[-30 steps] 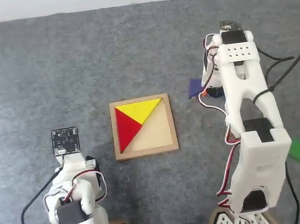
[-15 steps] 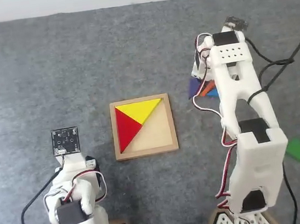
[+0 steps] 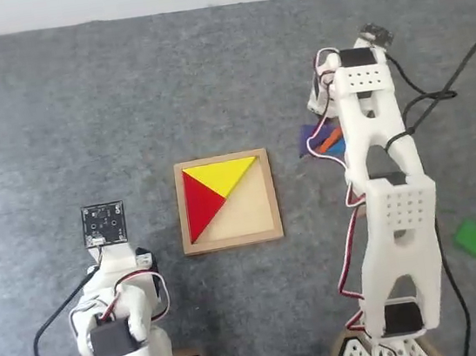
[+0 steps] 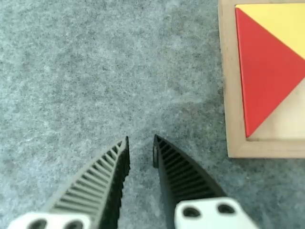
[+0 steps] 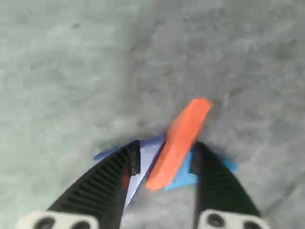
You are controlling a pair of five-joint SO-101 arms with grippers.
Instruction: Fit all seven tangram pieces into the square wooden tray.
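High view: red piece (image 3: 202,202), yellow piece (image 3: 220,176) in tray (image 3: 233,241); five outstanding. Right jaws open astride orange piece (image 5: 183,133); left jaws ajar, empty.

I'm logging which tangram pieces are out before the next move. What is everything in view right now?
Wooden tray: 1, light wood, mid-table.
Red triangle: 1, red, in the tray's left part.
Yellow triangle: 1, yellow, in the tray along its far edge, touching the red one.
Orange piece: 1, orange, right of the tray, lying over the purple and blue pieces.
Purple piece: 1, dark purple, partly under the orange.
Blue piece: 1, light blue, partly under the orange.
Green piece: 1, green, far right of the table.
Table: 1, grey.
Left gripper: 1, black fingers, slightly open, over bare table left of the tray.
Right gripper: 1, black fingers, open, straddling the orange piece.
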